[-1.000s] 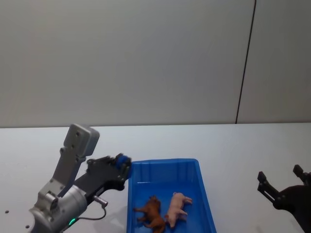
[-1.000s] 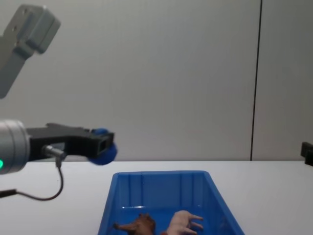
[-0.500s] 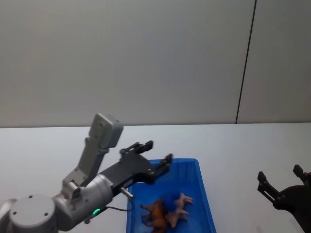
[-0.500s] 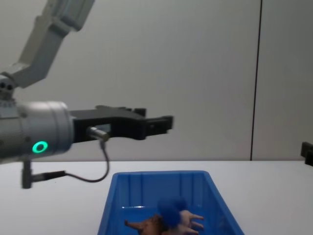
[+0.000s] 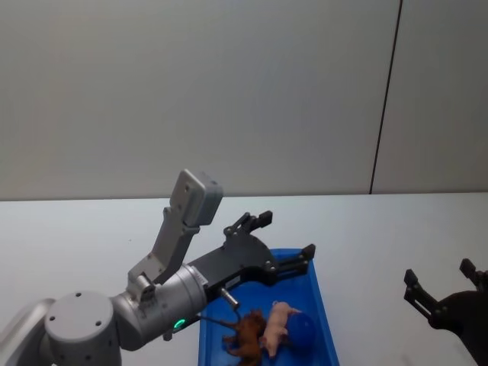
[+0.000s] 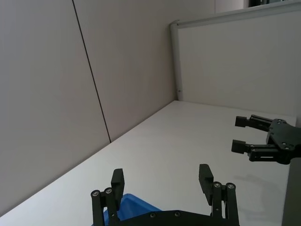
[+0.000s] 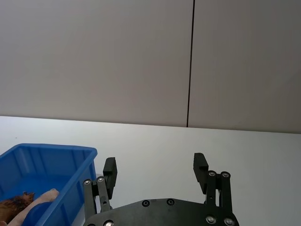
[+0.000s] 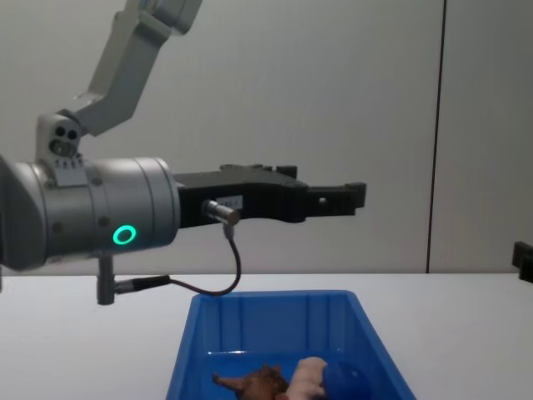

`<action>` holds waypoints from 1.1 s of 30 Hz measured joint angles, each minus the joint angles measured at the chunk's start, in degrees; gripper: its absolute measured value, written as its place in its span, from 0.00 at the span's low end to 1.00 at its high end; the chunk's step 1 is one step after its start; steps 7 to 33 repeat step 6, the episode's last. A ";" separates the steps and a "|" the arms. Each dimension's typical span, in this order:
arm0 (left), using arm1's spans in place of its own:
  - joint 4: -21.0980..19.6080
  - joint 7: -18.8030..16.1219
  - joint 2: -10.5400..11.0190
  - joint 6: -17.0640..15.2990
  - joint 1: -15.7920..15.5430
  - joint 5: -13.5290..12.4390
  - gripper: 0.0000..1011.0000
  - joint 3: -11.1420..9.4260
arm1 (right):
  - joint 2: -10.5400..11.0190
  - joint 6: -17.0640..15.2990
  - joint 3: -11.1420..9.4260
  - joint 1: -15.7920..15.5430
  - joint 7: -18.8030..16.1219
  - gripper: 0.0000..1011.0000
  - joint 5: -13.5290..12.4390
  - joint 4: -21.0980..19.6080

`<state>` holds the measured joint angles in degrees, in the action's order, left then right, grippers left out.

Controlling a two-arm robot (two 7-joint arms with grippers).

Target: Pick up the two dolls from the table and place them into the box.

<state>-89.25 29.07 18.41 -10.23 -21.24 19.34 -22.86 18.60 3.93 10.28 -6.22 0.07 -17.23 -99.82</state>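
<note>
Three items in the box (image 5: pixel 324 320) — lion (image 5: pixel 245 332), pig (image 5: pixel 274 325), blue ball (image 5: pixel 303 329).

Box a bright blue plastic bin, rectangular, inner walls ribbed, seated on flat white table (image 5: pixel 76 236). Lion brown and shaggy, lying against the pale pink pig; round ball just beside the pig on its right. Left gripper (image 5: pixel 286 244) poised above the box's far end, black fingers spread apart, nothing held — silver cylindrical wrist with green ring light behind. Right gripper (image 5: pixel 441 288) low near the table's right side, well apart from the box, fingers likewise spread and empty.
</note>
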 joint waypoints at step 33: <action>0.58 1.06 -0.63 0.32 -0.59 -0.05 0.99 -0.30 | 0.00 0.00 0.00 0.00 0.00 0.99 0.00 0.00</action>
